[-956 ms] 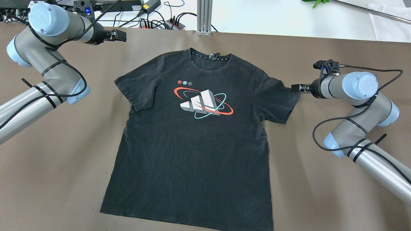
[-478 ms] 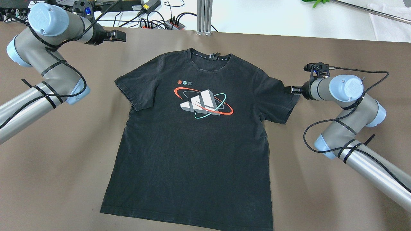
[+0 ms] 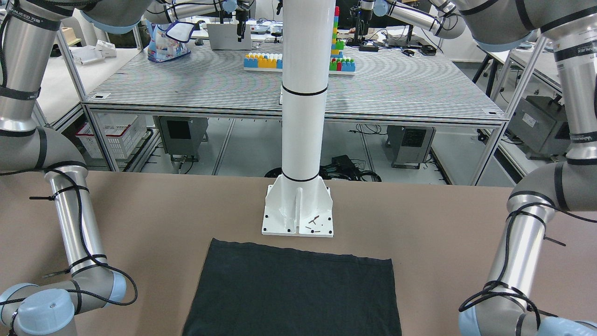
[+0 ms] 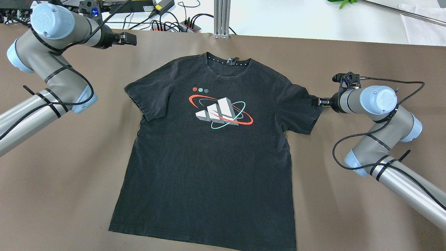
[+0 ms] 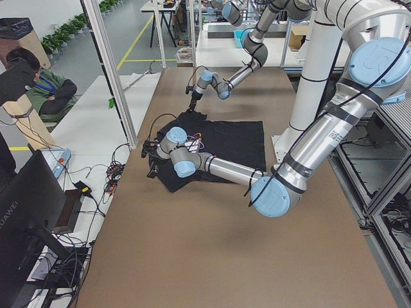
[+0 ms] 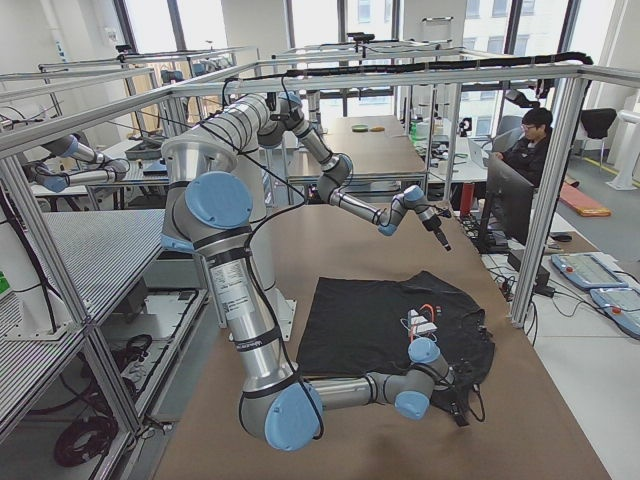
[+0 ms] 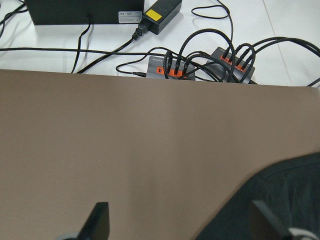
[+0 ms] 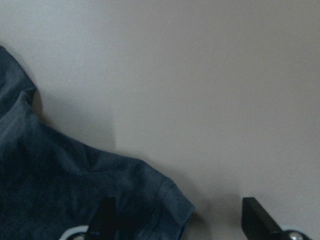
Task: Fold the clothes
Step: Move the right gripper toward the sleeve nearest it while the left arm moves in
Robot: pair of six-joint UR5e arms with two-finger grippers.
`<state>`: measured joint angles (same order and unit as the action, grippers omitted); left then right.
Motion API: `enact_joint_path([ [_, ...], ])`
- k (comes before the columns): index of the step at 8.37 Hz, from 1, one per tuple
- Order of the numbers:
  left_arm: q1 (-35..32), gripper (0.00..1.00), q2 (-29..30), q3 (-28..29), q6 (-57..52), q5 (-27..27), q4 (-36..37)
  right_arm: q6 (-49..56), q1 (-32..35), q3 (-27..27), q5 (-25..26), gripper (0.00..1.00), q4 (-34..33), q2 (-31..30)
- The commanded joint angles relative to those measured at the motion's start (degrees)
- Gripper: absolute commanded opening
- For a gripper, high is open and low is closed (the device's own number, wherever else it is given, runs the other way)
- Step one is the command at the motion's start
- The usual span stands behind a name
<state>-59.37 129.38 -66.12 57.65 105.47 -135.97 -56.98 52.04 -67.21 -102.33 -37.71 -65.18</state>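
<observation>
L arm (image 4: 52, 31) entered from the left side of the overhead cam, wrist pointing across the far-left part of the brown worktop (image 4: 69, 181). L jaws were spread wide w/ nothing between them, above bare worktop and well apart from the shirt. The L wrist cam caught only a corner of black fabric at lower right. Beyond the worktop's far edge sat power strips (image 7: 200, 62) w/ orange sockets, black cables and a black adapter (image 7: 161, 15) on a white surface.

Centre: the black T-shirt (image 4: 216, 174) lay flat on the worktop, front up, both sleeves out. Collar (image 4: 228, 64) pointed toward the far edge, hem toward the robot's base. Chest graphic (image 4: 220, 112) had white bars w/ red + teal rings and 3 small dots above. In the front cam the hem lay near the white column base (image 3: 298, 212), not touching.

R arm (image 4: 379, 101) entered from the right, wrist low, pointing at the sleeve (image 4: 303, 111) on the robot's R side. R jaws were parted at the sleeve's hem. In the R wrist cam one finger (image 8: 105, 220) sat over the fabric edge and the other over bare worktop, w/ the sleeve corner between them. Not clamped; touching or not, couldn't tell.

A person (image 6: 535, 140) sat at a desk past the worktop's far side.
</observation>
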Motion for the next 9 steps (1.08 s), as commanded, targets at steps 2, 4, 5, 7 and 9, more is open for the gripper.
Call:
enact_joint_path([
  [2, -0.04, 1.00, 0.00, -0.06, 0.00, 0.00, 0.00, -0.24, -0.01, -0.55, -0.06, 0.00, 0.09, -0.21],
  [4, -0.04, 1.00, 0.00, -0.15, -0.09, 0.00, 0.00, -0.50, -0.01, -1.70, -0.15, 0.00, 0.09, 0.05],
  [5, -0.04, 1.00, 0.00, -0.15, -0.09, 0.00, 0.00, -0.50, -0.01, -2.40, -0.24, 0.00, 0.09, 0.05],
  [7, -0.04, 1.00, 0.00, -0.41, 0.00, 0.00, 0.00, -0.85, 0.08, -5.55, -2.68, 0.00, -0.17, -0.21],
  [9, -0.13, 1.00, 0.00, -0.59, 0.09, 0.00, 0.00, -1.03, 0.08, -10.28, -3.92, 0.00, -0.87, -0.04],
])
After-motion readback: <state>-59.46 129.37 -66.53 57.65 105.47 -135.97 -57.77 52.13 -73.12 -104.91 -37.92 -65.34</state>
